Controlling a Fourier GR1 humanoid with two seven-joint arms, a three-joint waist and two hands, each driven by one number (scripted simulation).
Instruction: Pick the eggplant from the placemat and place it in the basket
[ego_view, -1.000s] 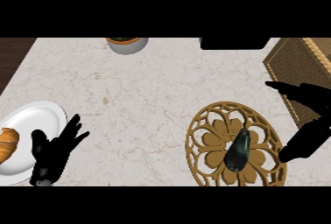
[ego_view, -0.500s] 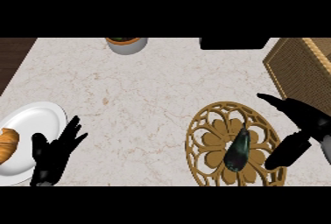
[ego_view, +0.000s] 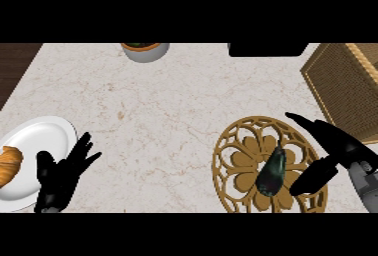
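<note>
Nothing is picked yet: the eggplant (ego_view: 272, 171) lies on the placemat (ego_view: 244, 150) near the worktop's front right corner, the right hand (ego_view: 332, 150) spread wide beside it; the basket (ego_view: 345, 85) waits behind

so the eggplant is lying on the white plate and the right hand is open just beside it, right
Not quite. The head view shows the eggplant lying on the round wooden placemat, not the white plate, which holds a croissant. The rest holds: the right hand is open just beside the eggplant.
</note>
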